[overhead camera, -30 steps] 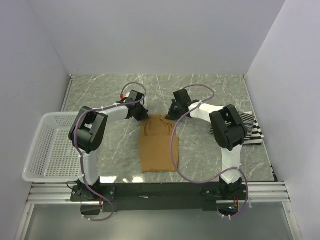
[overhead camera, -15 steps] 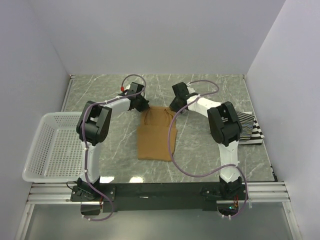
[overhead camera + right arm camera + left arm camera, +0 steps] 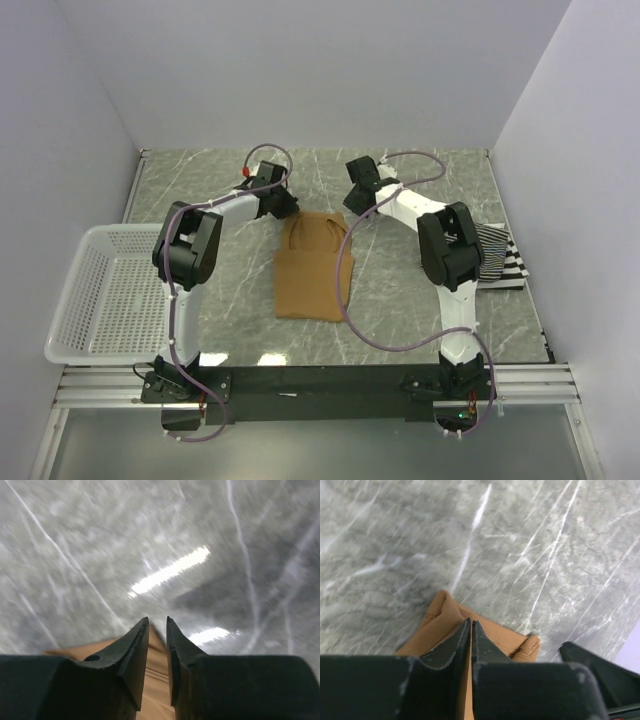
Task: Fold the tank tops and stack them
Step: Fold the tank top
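The plain tan-brown tank top (image 3: 310,275) lies on the marble table in the middle, straps pointing away from the bases. My left gripper (image 3: 289,211) is at its far left strap, jaws pressed together on the tan fabric (image 3: 445,617) in the left wrist view (image 3: 471,623). My right gripper (image 3: 352,211) is at the far right strap, jaws slightly open with no fabric between them (image 3: 157,622). The wide black-and-white striped top (image 3: 506,264) lies at the right edge, with the thin-striped top (image 3: 487,236) partly over it and partly hidden by the right arm.
A white plastic mesh basket (image 3: 100,290) stands at the left front of the table. White walls close in the table at the back and on both sides. A purple cable (image 3: 345,300) from the right arm hangs over the tan top.
Both grippers have moved away from the bases and dragged the tan top's strap end farther back. The top has kept much the same shape.
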Controlling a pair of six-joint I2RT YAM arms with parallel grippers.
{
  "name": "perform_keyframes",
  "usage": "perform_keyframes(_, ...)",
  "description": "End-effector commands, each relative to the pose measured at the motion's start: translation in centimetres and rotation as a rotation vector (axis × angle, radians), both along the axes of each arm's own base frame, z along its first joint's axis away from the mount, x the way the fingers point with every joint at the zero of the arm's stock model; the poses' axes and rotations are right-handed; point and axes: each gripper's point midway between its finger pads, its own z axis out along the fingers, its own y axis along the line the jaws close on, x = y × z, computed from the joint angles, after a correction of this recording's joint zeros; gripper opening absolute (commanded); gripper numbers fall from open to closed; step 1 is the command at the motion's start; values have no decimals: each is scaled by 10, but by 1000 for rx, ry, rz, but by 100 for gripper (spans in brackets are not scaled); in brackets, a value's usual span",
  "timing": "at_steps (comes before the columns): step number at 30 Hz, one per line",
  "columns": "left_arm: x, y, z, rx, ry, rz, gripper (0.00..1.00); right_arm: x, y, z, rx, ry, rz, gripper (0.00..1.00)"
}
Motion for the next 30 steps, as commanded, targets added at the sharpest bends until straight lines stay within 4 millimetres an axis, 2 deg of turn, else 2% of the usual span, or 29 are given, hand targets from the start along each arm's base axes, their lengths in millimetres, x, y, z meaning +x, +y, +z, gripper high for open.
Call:
perform_keyframes(1, 21, -11, 50, -38, -148, -61, 13, 0, -3, 37, -11, -96, 74, 30)
perform_keyframes(3, 23, -14, 60, -43, -163, -78, 18, -6, -5, 37, -55, -113, 147, 38)
perform_keyframes(5, 25, -15, 68, -39, -182, -92, 20, -12, -6, 46, -75, -129, 194, 38)
perform_keyframes(11, 20, -19, 87, -56, -201, -117, 23, -31, -13, 53, -165, -169, 323, 40)
perform_keyframes(14, 11, -21, 96, -36, -202, -124, 24, -33, -1, 62, -211, -203, 421, 40)
perform_keyframes(15, 6, -21, 96, -27, -195, -120, 23, -35, 2, 58, -249, -196, 477, 40)
perform_keyframes(16, 1, -21, 105, -25, -201, -113, 23, -35, 6, 58, -264, -197, 506, 40)
perform_keyframes(17, -12, -20, 97, 1, -160, -107, 22, -33, 16, 64, -273, -209, 541, 40)
perform_keyframes(18, -21, -21, 96, -9, -139, -97, 21, -37, 18, 54, -308, -177, 588, 40)
perform_keyframes(19, -32, -25, 109, -25, -147, -102, 20, -38, 22, 53, -323, -175, 614, 40)
perform_keyframes(20, -42, -25, 108, -34, -132, -97, 19, -38, 26, 55, -335, -179, 634, 40)
perform_keyframes(21, -56, -19, 92, -20, -99, -66, 18, -41, 33, 53, -356, -181, 669, 40)
perform_keyframes(22, -65, -20, 111, -42, -139, -70, 18, -42, 35, 53, -369, -185, 680, 40)
perform_keyframes(23, -83, -19, 96, -23, -107, -70, 18, -44, 38, 54, -383, -188, 696, 40)
perform_keyframes(24, -91, -19, 97, -28, -105, -57, 18, -47, 40, 50, -417, -182, 711, 40)
perform_keyframes(25, -105, -24, 110, -42, -133, -69, 18, -48, 41, 48, -428, -176, 721, 40)
perform_keyframes(26, -121, -23, 95, -32, -107, -79, 19, -45, 44, 50, -441, -178, 725, 40)
perform_keyframes(27, -130, -27, 103, -55, -120, -80, 18, -48, 42, 40, -467, -142, 733, 40)
perform_keyframes(28, -144, -36, 102, -55, -118, -104, 18, -48, 43, 37, -476, -133, 741, 40)
perform_keyframes(29, -158, -36, 90, -43, -94, -117, 18, -46, 44, 38, -487, -132, 743, 40)
perform_keyframes(30, -166, -39, 93, -54, -99, -120, 18, -47, 42, 31, -506, -111, 749, 40)
